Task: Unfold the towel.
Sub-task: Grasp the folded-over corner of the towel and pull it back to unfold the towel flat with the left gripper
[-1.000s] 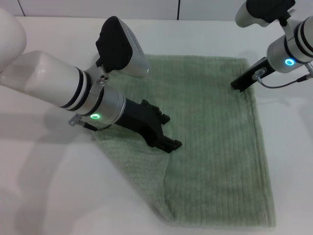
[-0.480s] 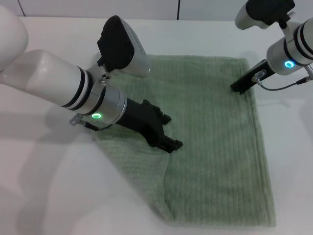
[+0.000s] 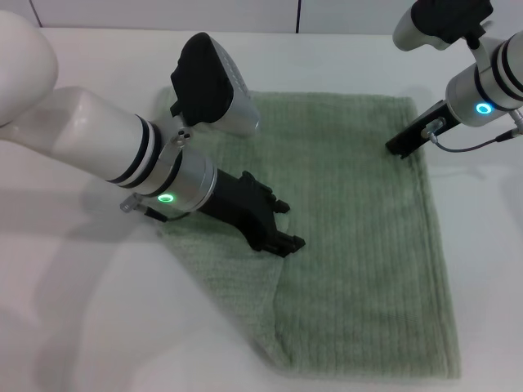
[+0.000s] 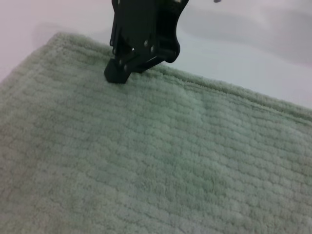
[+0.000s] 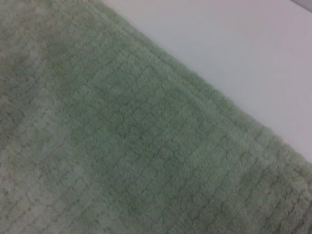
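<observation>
Towel (image 3: 351, 237) lies on the white table (image 3: 73, 327), spread mostly flat, pale green, ribbed; its far hem runs straight, its right hem runs down toward the near right corner; the near-left part shows a diagonal fold line, with a doubled layer of cloth running from the left edge down to the near edge; a raised crease rises from the near edge toward the towel's middle. Left gripper (image 3: 288, 242) sits over the towel's left-centre, black fingers angled down, tips at or just above the cloth beside the top of that crease; fingers appear spread wide apart, nothing visibly pinched between them; contact with the cloth cannot be confirmed from the head view. Left arm's white forearm crosses the towel's left edge, green indicator ring lit. Right gripper (image 3: 398, 145) is at the towel's far right corner, tip down on the cloth just inside the right hem; left wrist view shows the same black tip (image 4: 118, 76) resting on the towel (image 4: 161, 161) just inside the hem; its fingers are closed. Right wrist view: only towel (image 5: 122, 146) surface and hem against the table (image 5: 234, 58); no fingers visible there.
</observation>
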